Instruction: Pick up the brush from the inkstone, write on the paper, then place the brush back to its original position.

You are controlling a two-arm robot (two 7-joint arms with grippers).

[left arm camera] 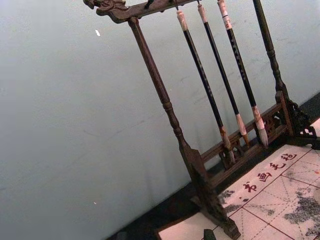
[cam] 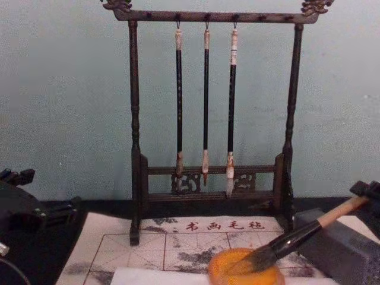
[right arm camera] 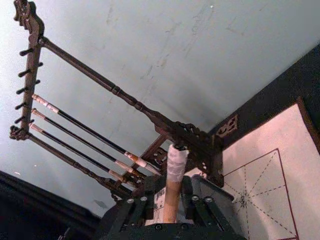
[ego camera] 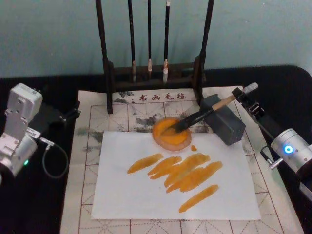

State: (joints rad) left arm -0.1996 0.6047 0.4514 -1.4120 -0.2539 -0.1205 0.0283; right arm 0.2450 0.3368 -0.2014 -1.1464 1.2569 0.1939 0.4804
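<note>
On the orange dish [ego camera: 168,142] [cam: 261,278] rests the bushy dark tip of the brush [ego camera: 207,112] [cam: 303,234] [right arm camera: 172,190]. Its black collar and light wooden handle slope up and away to the dish's right. The handle lies across the top of a grey block [ego camera: 229,129] [cam: 338,249] that stands just right of the dish. At the handle's whitish wrapped end sits the right gripper [ego camera: 242,96] [right arm camera: 172,212] [cam: 368,191], well to the right of the dish. The right wrist view shows its fingers [right arm camera: 202,207] on either side of the handle. Whether they pinch the wood or stand just clear of it cannot be told.

The dish sits on the far edge of the paper [ego camera: 146,195], which spreads out from it toward the robot. Broad orange strokes [ego camera: 185,173] slant across the sheet just in front of the dish. Under the dish and paper lies a cream felt mat [ego camera: 87,161] [cam: 148,249] [right arm camera: 265,175] [left arm camera: 285,190] with red grid lines and grey stains. A row of red characters [ego camera: 161,96] [cam: 224,225] runs along its edge behind the dish.

Behind the dish stands a dark wooden rack [ego camera: 153,78] [cam: 211,170] [left arm camera: 165,100] [right arm camera: 125,97]. Three thin dark brushes [ego camera: 149,34] [cam: 206,101] [left arm camera: 220,85] [right arm camera: 85,132] hang from its top bar, tips down. Behind the rack is a pale blue-green wall [cam: 59,107].

The left gripper [ego camera: 72,113] is parked well to the left of the dish, beside the mat's far left corner over the black table [ego camera: 44,204]. Its fingers are wide open.
</note>
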